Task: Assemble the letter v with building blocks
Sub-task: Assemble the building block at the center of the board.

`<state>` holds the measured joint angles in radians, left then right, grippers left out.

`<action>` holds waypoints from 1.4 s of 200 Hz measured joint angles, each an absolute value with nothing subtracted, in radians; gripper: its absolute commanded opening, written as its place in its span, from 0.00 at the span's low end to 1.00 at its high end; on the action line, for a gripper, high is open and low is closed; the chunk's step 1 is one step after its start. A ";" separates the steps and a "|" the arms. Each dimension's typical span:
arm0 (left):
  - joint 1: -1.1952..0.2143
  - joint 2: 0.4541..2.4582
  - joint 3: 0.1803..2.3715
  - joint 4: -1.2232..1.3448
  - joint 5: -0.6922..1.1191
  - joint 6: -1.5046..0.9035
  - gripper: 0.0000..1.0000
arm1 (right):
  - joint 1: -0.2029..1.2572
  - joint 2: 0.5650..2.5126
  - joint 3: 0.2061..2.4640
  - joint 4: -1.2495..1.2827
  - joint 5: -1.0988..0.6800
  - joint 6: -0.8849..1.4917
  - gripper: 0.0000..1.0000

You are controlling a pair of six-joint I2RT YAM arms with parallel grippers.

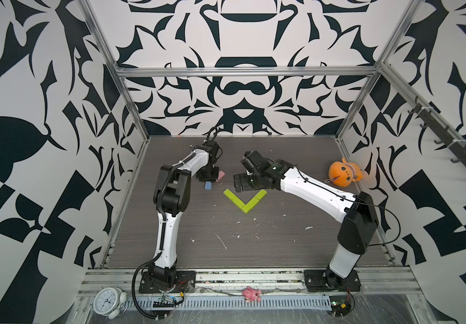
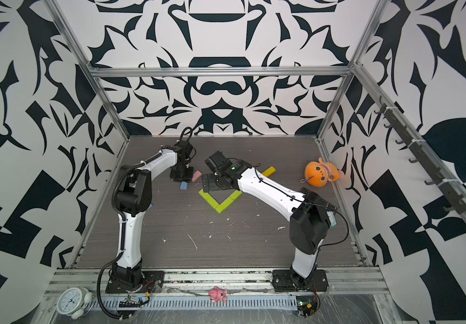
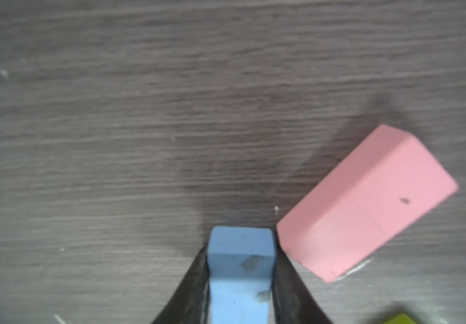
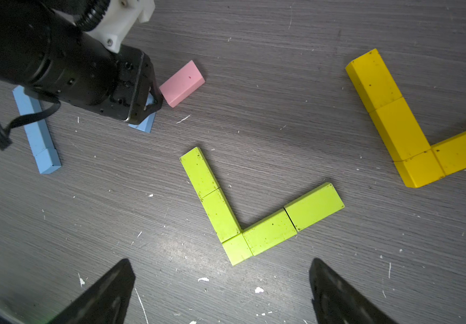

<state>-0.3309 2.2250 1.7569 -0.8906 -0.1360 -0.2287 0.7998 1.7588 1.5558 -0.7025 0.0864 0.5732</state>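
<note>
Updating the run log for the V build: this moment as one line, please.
left hand: shut on light blue block | right hand: open, over green V | pink block: loose, beside left hand

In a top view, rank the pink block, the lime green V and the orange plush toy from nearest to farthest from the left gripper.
1. pink block, just beside the left gripper.
2. lime green V, at the centre, on the gripper's right.
3. orange plush toy, far off on the right side.
</note>
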 measured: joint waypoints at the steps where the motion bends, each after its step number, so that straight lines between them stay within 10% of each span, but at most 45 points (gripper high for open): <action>1: -0.331 2.224 1.755 -0.891 -0.136 -0.223 0.20 | 0.800 1.758 1.555 -0.701 0.086 0.573 0.99; 39: -0.331 2.151 1.637 -0.856 -0.190 -0.175 0.07 | 0.794 1.728 1.526 -0.682 0.084 0.573 0.99; 280: -0.165 1.863 1.201 -0.614 -0.125 0.508 0.13 | 0.793 1.719 1.482 -0.638 -0.028 0.580 0.99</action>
